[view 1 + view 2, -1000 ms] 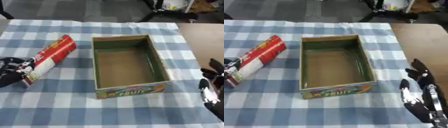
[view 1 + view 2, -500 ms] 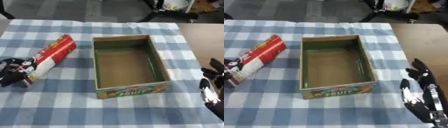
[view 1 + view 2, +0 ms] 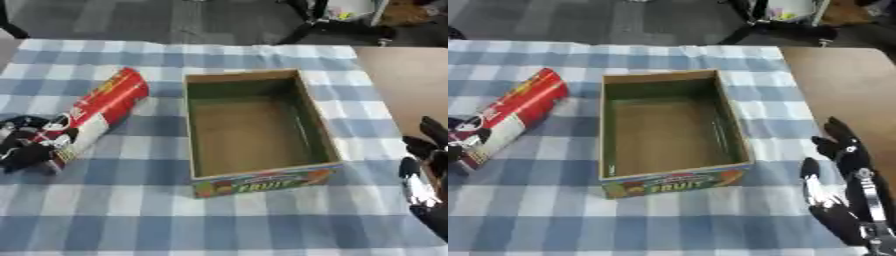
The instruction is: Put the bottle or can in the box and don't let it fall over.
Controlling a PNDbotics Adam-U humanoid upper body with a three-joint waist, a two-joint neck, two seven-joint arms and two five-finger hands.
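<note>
Red-and-white cylindrical can (image 3: 94,115) lies on its side on the blue-checked tabletop (image 3: 131,210), left of the empty cardboard fruit box (image 3: 254,131). Left robot hand (image 3: 22,145) curls around its bottom end; right robot hand (image 3: 846,195) rests open, fingers up.

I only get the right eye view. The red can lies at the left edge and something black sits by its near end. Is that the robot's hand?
Observer: Yes. The left eye view shows the left hand with its fingers curled round the near, white end of the can.
Operator: Does the hand cover much of the can?
Observer: No. In that view only the near end is in the fingers. The red length is bare and lies on its side on the checked cloth, left of the box and apart from it.
</note>
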